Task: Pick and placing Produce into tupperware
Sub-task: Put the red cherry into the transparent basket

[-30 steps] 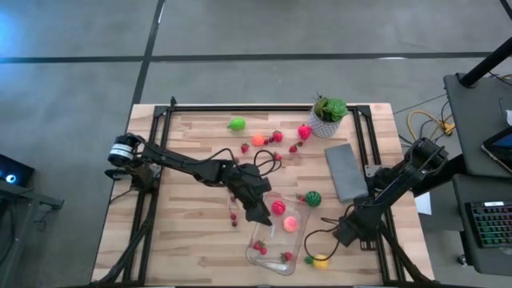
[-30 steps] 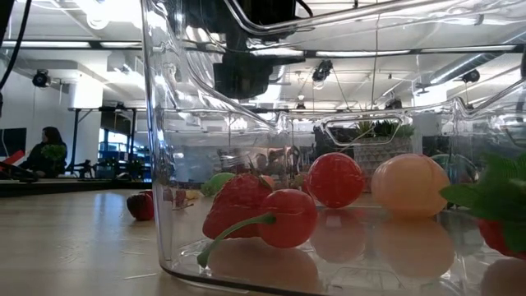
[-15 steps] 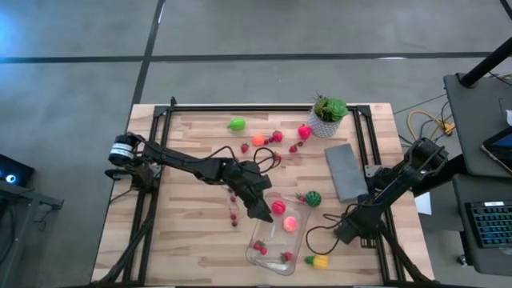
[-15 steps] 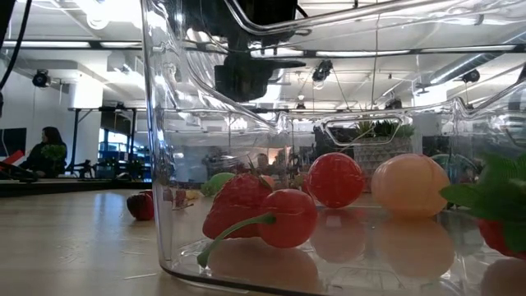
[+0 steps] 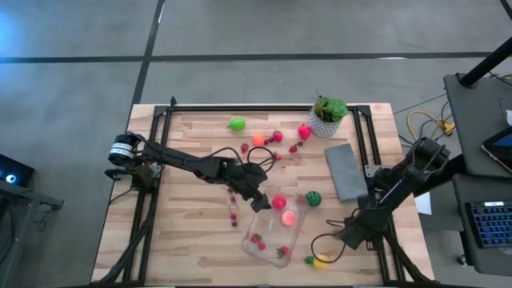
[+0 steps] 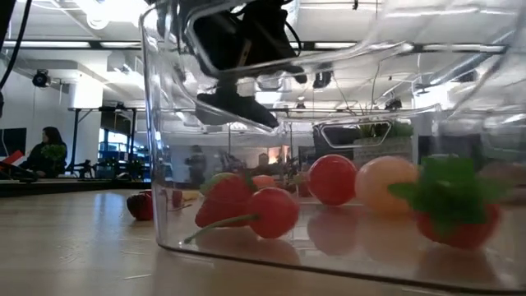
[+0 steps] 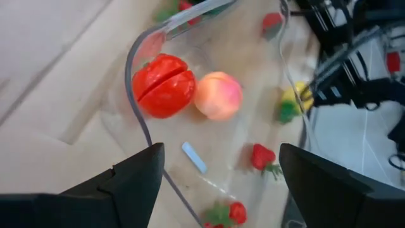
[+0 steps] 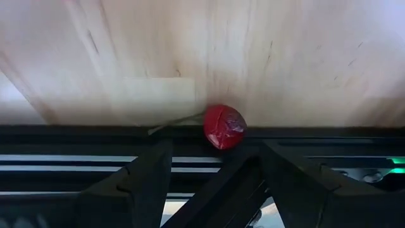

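Nearest the front edge of the surface point(image 5: 160, 240) lies the clear container point(image 5: 272, 232), rounded at its corners and see-through, holding a red tomato point(image 7: 163, 85), a peach point(image 7: 218, 95) and several strawberries point(image 7: 261, 157). The left end effector point(image 5: 258, 202) hangs over the container's far left corner, fingers spread and holding nothing. A yellow piece point(image 5: 320, 261) rests just off the container's right side near the front edge, close to the right end effector point(image 5: 342, 237), whose fingers stand apart and empty; a red berry point(image 8: 224, 126) lies ahead of it at the surface's edge. Farther back, loose produce is scattered: a dark green piece point(image 5: 313, 198), small red berries point(image 5: 234, 214), then an orange piece point(image 5: 258, 139), a pink piece point(image 5: 304, 132) and a light green piece point(image 5: 237, 123) toward the far edge.
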`<state>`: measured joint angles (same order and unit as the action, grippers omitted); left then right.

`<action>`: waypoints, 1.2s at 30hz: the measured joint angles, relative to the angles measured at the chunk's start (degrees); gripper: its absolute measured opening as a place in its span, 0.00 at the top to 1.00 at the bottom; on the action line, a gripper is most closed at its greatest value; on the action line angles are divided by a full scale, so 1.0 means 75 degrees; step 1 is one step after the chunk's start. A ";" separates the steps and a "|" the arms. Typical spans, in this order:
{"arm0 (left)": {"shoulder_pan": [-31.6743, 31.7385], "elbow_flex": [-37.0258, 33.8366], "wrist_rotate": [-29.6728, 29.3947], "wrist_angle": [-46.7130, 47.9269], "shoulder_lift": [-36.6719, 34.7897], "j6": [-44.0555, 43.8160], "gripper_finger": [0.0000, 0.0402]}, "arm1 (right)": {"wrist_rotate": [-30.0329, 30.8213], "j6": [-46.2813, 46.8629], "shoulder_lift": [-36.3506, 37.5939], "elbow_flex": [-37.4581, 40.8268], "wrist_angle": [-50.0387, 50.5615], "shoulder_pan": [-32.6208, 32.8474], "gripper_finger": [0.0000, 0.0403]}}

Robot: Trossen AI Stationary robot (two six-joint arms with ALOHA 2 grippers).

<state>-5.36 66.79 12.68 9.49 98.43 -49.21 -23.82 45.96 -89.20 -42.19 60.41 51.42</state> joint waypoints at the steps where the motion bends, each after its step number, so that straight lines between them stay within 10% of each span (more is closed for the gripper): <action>1: 0.0002 -0.0007 -0.0018 0.0007 0.0000 0.0000 0.26 | 0.0002 -0.0014 0.0001 0.0000 -0.0002 0.0036 0.43; 36: -0.0053 -0.0024 0.0104 0.0010 0.0006 0.0020 0.26 | 0.1157 0.1504 0.0303 -0.0469 0.0007 0.0445 0.43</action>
<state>-5.76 66.61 13.45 9.56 98.48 -49.05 -15.14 57.24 -86.92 -45.71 60.47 54.76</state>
